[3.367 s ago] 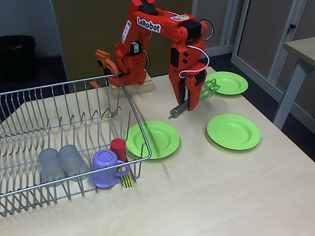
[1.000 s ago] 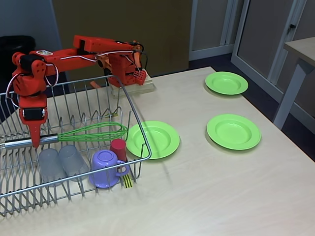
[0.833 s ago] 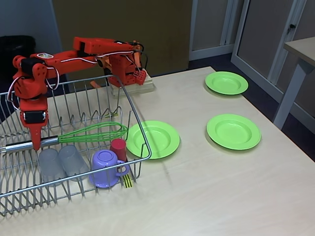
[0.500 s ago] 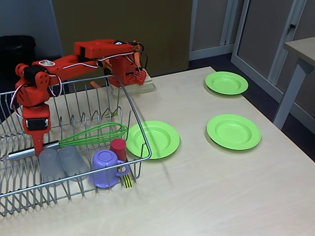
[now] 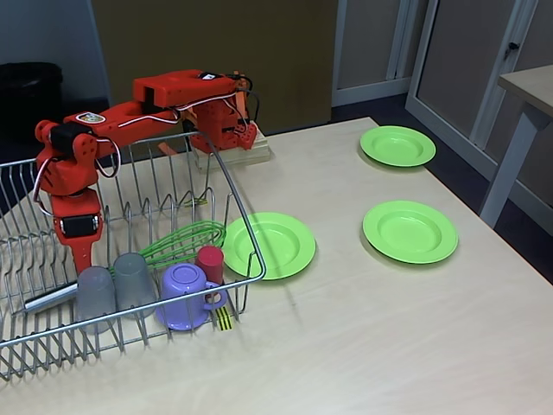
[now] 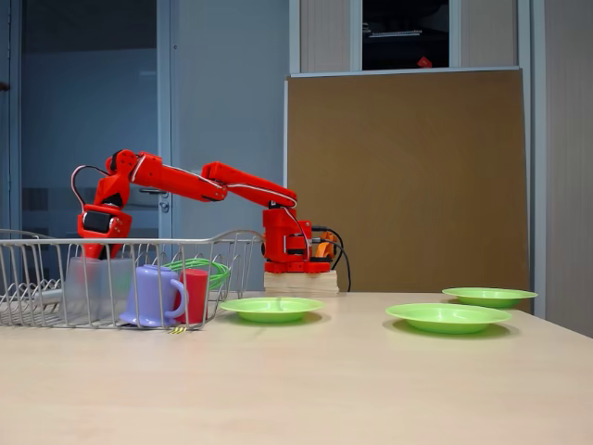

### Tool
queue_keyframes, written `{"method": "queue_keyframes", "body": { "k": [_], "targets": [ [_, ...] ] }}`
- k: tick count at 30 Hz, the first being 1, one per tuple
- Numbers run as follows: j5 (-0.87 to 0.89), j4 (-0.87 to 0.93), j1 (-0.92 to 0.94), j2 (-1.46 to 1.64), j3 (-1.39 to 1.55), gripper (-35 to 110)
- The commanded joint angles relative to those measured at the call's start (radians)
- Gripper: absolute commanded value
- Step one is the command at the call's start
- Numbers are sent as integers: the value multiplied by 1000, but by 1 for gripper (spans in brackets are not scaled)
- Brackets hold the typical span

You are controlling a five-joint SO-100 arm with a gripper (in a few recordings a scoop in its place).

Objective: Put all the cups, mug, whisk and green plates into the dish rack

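Nearest, inside the dish rack (image 5: 226,177): purple mug (image 5: 183,296), red cup (image 5: 209,261), two grey cups (image 5: 114,286). Whisk (image 5: 177,243) lies slanted in rack behind them, handle low by the grey cups. Jaws (image 5: 83,258) point down at handle; grip state unclear. Three green plates (image 5: 409,230) sit on the surface outside rack.

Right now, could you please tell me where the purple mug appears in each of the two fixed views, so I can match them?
Fixed view from above: the purple mug sits lower left, in the dish rack's near right corner, handle pointing right.
Fixed view from table level: the purple mug shows at left, behind the dish rack's wires.
Shared landmark: the red cup stands right beside the mug in both.
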Motion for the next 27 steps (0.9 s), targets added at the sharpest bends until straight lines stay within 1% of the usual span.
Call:
{"method": "queue_keyframes", "body": {
  "k": [1, 15, 23, 27],
  "targets": [
    [-12, 23, 2, 29, -32, 16],
    [-11, 66, 25, 98, -55, 13],
    [-11, 89, 63, 270, -37, 11],
    [-3, 150, 37, 388, -11, 13]
  ]
}}
